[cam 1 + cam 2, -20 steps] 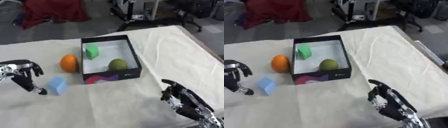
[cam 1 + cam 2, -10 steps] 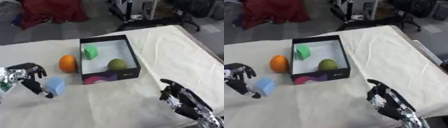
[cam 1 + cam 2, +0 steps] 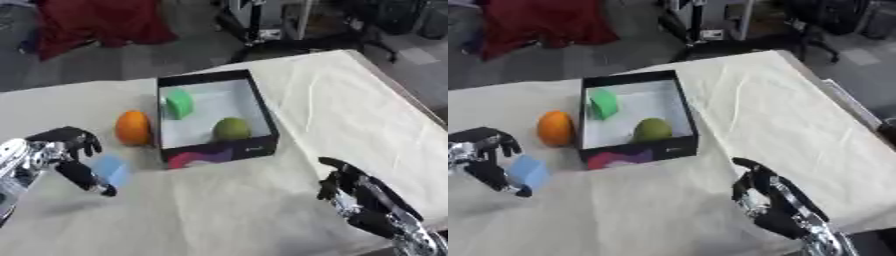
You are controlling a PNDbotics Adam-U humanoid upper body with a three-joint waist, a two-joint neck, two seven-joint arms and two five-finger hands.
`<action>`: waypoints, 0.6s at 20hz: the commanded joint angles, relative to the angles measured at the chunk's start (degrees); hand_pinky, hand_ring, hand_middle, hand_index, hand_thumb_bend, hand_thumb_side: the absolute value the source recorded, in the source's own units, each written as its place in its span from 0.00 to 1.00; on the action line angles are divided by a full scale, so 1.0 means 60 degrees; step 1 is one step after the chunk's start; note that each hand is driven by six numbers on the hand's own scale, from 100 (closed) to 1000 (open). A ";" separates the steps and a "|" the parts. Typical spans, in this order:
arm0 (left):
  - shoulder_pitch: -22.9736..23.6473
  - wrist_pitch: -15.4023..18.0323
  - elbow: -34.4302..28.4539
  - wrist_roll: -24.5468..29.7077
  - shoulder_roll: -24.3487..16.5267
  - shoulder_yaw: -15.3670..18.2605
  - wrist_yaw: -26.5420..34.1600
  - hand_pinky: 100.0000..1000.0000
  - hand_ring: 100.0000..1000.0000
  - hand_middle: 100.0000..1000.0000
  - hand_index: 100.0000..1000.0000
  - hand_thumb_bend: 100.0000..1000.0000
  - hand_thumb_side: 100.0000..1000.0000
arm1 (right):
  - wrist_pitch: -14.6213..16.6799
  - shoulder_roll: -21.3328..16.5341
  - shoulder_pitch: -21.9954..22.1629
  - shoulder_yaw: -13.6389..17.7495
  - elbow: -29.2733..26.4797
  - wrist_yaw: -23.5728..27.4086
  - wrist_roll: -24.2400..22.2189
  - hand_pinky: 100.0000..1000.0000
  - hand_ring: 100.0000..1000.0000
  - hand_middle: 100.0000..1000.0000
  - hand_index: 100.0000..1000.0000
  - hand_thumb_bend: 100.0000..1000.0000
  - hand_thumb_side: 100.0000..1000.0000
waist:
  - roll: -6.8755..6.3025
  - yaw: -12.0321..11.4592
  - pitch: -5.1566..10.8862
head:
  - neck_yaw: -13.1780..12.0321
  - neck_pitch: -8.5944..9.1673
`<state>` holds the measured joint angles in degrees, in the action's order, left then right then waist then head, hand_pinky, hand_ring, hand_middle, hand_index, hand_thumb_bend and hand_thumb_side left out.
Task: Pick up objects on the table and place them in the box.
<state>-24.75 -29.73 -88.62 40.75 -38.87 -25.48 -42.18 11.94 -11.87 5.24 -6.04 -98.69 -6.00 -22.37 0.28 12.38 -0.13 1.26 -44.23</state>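
Left hand at the blue block; two items in the box, two on the cloth.

Left eye view: the cloth-covered table (image 3: 289, 95) carries a black rectangular cardboard box (image 3: 262, 107) with a white floor near its middle. Inside lie a green cube (image 3: 178, 103) at the far left wall and an olive-green round fruit (image 3: 231, 128) by the near right wall. A round orange fruit (image 3: 132, 127) sits just outside the box's left wall. The light blue foam block (image 3: 111, 170) lies nearer the table's left edge.

Right eye view: the left hand (image 3: 483, 160) is open at the blue block's left side, not yet closed about it. The right hand (image 3: 773, 206) rests relaxed, fingers up, by the table's near right corner, holding nothing.
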 commanded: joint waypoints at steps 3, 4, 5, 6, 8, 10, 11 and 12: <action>-0.0174 -0.0098 0.0082 0.0063 0.0066 -0.0057 -0.0134 0.59 0.51 0.60 0.76 0.66 0.24 | 0.0009 -0.0129 -0.0085 0.0002 -0.0128 0.0048 -0.0015 0.82 0.51 0.43 0.92 0.00 0.41 | -0.0050 0.0018 0.0113 | 0.0045 0.0018; -0.0179 -0.0081 0.0117 0.0043 0.0104 -0.0084 -0.0145 0.59 0.51 0.60 0.75 0.64 0.23 | 0.0009 -0.0127 -0.0085 0.0001 -0.0128 0.0048 -0.0017 0.82 0.51 0.43 0.92 0.00 0.41 | -0.0047 0.0018 0.0112 | 0.0042 0.0018; -0.0183 -0.0065 0.0146 0.0023 0.0132 -0.0104 -0.0158 0.58 0.50 0.58 0.75 0.58 0.21 | 0.0009 -0.0126 -0.0084 0.0001 -0.0128 0.0050 -0.0017 0.82 0.51 0.43 0.92 0.00 0.41 | -0.0045 0.0016 0.0112 | 0.0038 0.0018; -0.0188 -0.0051 0.0169 -0.0004 0.0152 -0.0116 -0.0179 0.57 0.49 0.58 0.74 0.56 0.20 | 0.0008 -0.0124 -0.0083 0.0000 -0.0127 0.0051 -0.0018 0.82 0.51 0.43 0.92 0.00 0.41 | -0.0044 0.0013 0.0112 | 0.0036 0.0018; -0.0206 -0.0052 0.0194 -0.0111 0.0167 -0.0107 -0.0253 0.53 0.45 0.53 0.70 0.40 0.14 | 0.0008 -0.0122 -0.0081 -0.0002 -0.0126 0.0050 -0.0021 0.82 0.51 0.43 0.92 0.00 0.41 | -0.0043 0.0008 0.0113 | 0.0041 0.0018; -0.0229 -0.0117 0.0155 -0.0381 0.0167 -0.0042 -0.0377 0.49 0.41 0.47 0.65 0.27 0.13 | 0.0009 -0.0122 -0.0077 -0.0001 -0.0126 0.0050 -0.0021 0.82 0.51 0.43 0.92 0.00 0.41 | -0.0042 0.0000 0.0116 | 0.0051 0.0018; -0.0245 -0.0172 0.0092 -0.0554 0.0166 0.0016 -0.0423 0.47 0.39 0.45 0.63 0.25 0.14 | 0.0008 -0.0122 -0.0074 0.0002 -0.0125 0.0050 -0.0018 0.82 0.51 0.43 0.92 0.00 0.41 | -0.0040 -0.0005 0.0119 | 0.0056 0.0018; -0.0268 -0.0226 0.0000 -0.0698 0.0157 0.0083 -0.0448 0.46 0.38 0.44 0.62 0.25 0.14 | 0.0008 -0.0122 -0.0071 0.0004 -0.0125 0.0050 -0.0015 0.82 0.51 0.43 0.92 0.00 0.41 | -0.0039 -0.0011 0.0122 | 0.0060 0.0018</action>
<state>-25.27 -30.20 -87.61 37.13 -37.14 -26.08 -44.39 11.89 -11.87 5.13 -6.05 -98.69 -5.96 -22.44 0.28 12.34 -0.13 1.46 -44.23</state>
